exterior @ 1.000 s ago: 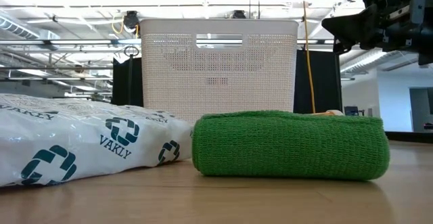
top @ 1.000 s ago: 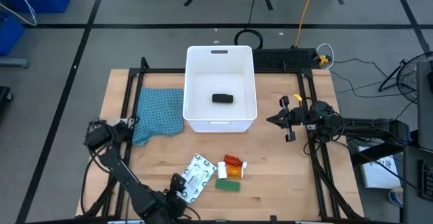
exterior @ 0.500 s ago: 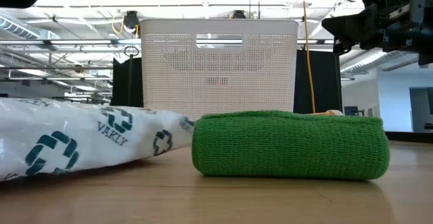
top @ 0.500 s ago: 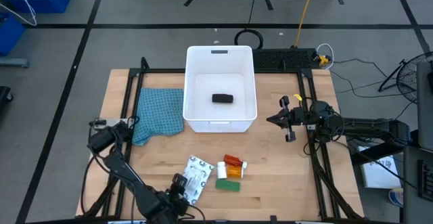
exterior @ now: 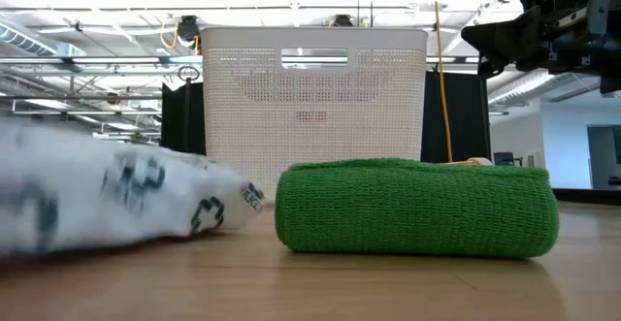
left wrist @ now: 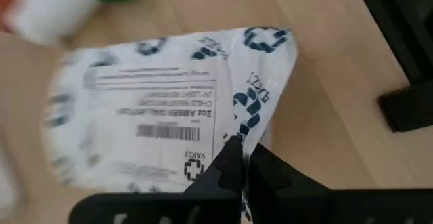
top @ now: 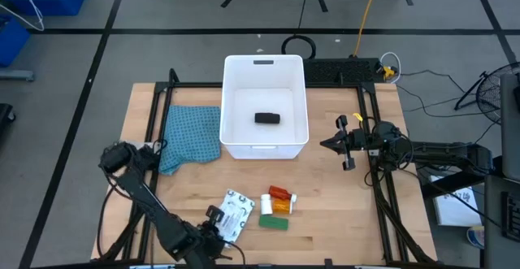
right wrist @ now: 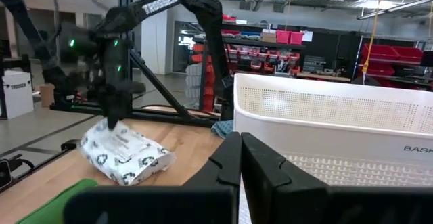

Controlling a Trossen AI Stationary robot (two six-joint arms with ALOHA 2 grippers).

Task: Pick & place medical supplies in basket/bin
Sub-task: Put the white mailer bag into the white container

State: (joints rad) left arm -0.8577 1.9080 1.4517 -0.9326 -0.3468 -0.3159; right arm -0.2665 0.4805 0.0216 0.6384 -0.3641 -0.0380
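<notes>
The left gripper [left wrist: 242,158] pinches the packet [left wrist: 162,109] at the table's [top: 341,220] near edge. Next it must lift and carry it to the bin [top: 265,64]. The right gripper [top: 331,144], pressed together, waits near the right edge.

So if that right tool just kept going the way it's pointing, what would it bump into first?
Probably the white bin: the right tool, shut, points toward its near wall. Depth is unclear, though, so it might pass just above the rim instead.

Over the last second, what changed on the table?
The left gripper closed on the near edge of the white packet, which shifted slightly toward the table's left side and tilted up. The black block in the white bin, the green block, the pill bottles and the right gripper stayed put.
</notes>
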